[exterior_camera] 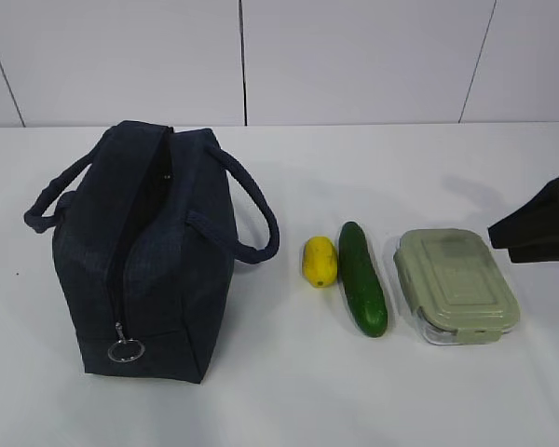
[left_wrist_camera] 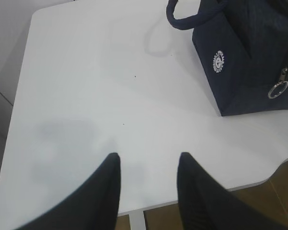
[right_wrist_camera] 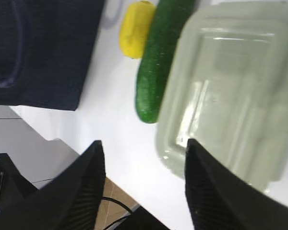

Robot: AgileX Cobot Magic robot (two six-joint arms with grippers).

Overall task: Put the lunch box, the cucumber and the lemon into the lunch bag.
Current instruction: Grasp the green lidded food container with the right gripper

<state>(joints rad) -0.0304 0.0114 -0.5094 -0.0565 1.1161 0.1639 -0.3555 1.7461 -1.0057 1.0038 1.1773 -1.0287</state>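
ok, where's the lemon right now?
In the exterior view the lemon lies on the table right of centre, between the lunch bag and the cucumber, close beside the cucumber.

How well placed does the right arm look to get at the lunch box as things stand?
Probably well: the right gripper is open and empty, the lunch box lies just ahead of it, nothing stands between, and only the cucumber lies close along one side.

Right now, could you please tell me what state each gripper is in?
Left gripper: open, holding nothing, above bare table.
Right gripper: open, holding nothing, near the lunch box.
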